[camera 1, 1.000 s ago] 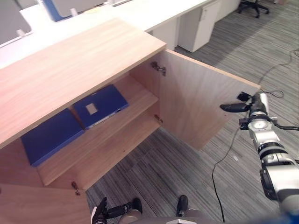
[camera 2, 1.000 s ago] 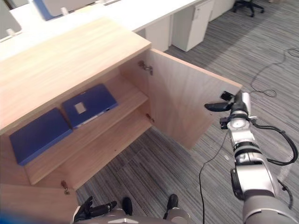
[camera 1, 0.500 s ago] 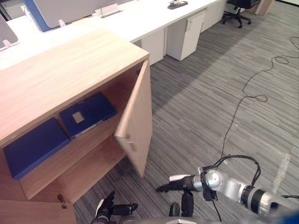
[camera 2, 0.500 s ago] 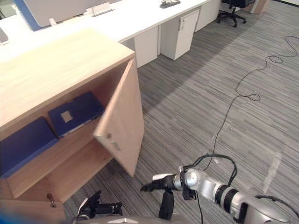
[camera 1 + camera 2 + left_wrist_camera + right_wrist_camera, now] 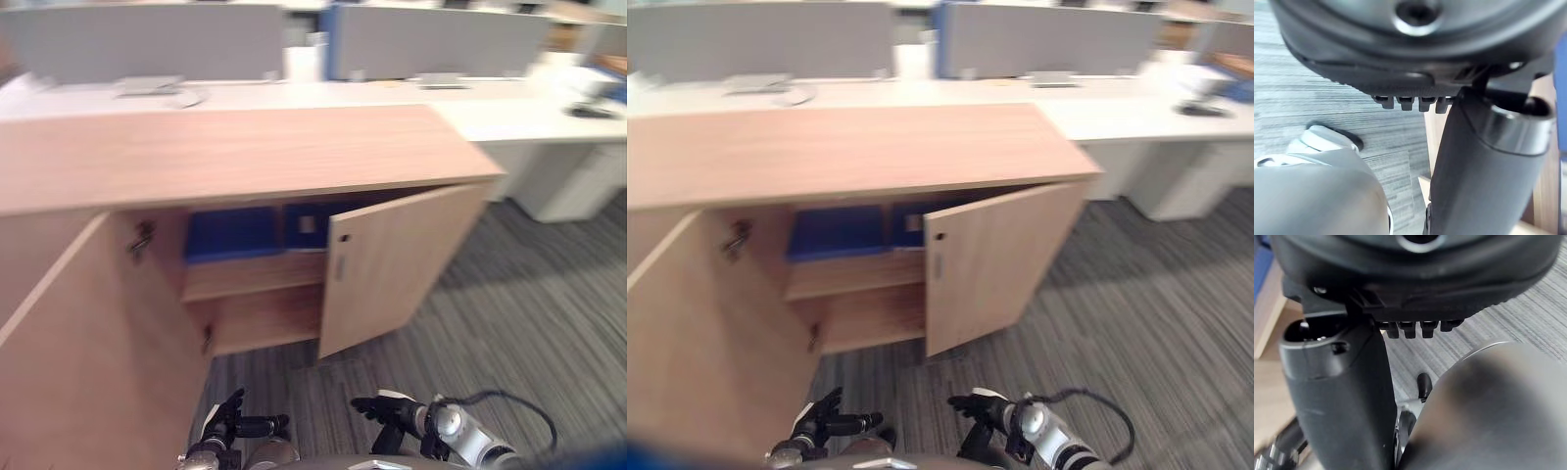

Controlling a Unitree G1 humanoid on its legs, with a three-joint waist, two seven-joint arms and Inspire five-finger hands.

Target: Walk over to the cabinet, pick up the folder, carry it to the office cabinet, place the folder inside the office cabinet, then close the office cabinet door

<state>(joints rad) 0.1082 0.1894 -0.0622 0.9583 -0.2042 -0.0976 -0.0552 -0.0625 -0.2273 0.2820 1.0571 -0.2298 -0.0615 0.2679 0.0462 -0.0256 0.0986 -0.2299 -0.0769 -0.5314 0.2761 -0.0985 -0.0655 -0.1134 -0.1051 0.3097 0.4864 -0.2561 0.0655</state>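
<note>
The office cabinet has two doors. The left door stands wide open, with two metal hinges on its inner edge, one high and one low. The right door is partway across the opening, not flush with the cabinet front.

Two blue folders lie side by side on the upper shelf. The left folder is plain. The right folder bears one small white label, and the right door hides its far part. The space under the shelf holds nothing that can be made out.

The two hands hang low over the grey striped carpet, well apart from the cabinet. The left robot hand has its fingers loosely extended toward the middle and holds nothing. The right robot hand reaches toward it, fingers likewise relaxed and bare.

Behind the cabinet runs a long white surface backed by two grey partition screens. One white drawer unit stands under it at the right.
</note>
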